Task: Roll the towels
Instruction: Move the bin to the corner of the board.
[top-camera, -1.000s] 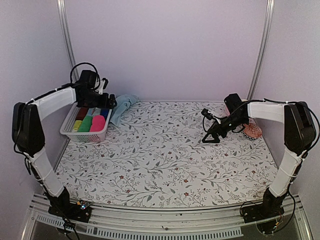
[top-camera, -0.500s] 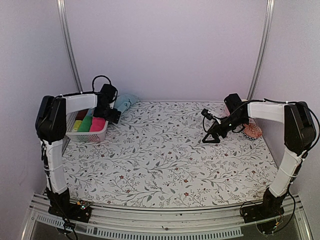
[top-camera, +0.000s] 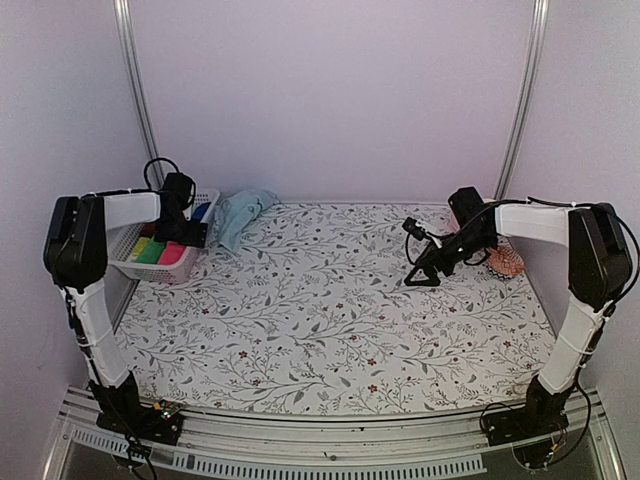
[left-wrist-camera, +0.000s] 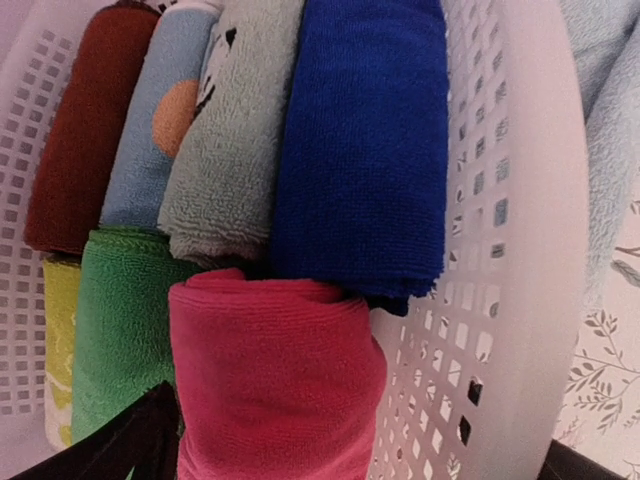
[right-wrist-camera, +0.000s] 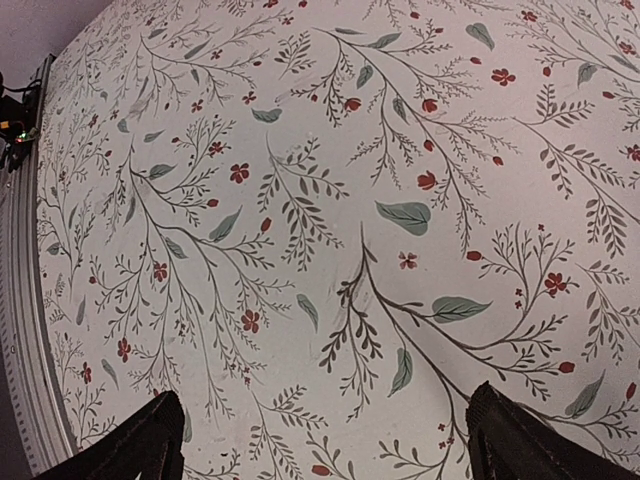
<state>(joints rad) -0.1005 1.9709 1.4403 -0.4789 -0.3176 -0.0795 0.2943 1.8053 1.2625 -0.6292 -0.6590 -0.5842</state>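
The bright pink towel (left-wrist-camera: 270, 385) is a short fat roll in the near right corner of a white basket (left-wrist-camera: 500, 250); it also shows in the top view (top-camera: 173, 256). My left gripper (left-wrist-camera: 365, 452) is open just above it, one finger (left-wrist-camera: 135, 445) inside the basket and the other outside the basket's wall; in the top view it (top-camera: 188, 236) hovers over the basket (top-camera: 165, 275). The pale blue towel (top-camera: 240, 211) lies crumpled on the table beside the basket, its edge in the left wrist view (left-wrist-camera: 612, 140). My right gripper (top-camera: 420, 277) is open and empty over the floral cloth (right-wrist-camera: 330, 452).
The basket also holds dark red (left-wrist-camera: 80, 140), light blue printed (left-wrist-camera: 150, 120), grey-green (left-wrist-camera: 235, 130), dark blue (left-wrist-camera: 365, 140), green (left-wrist-camera: 120, 330) and yellow (left-wrist-camera: 60, 330) rolls. An orange patterned cloth (top-camera: 506, 262) lies behind the right arm. Walls close the back and sides.
My left gripper has swung from beside the pale blue towel leftward over the basket. The basket has shifted a little to the left. The right arm has not moved.
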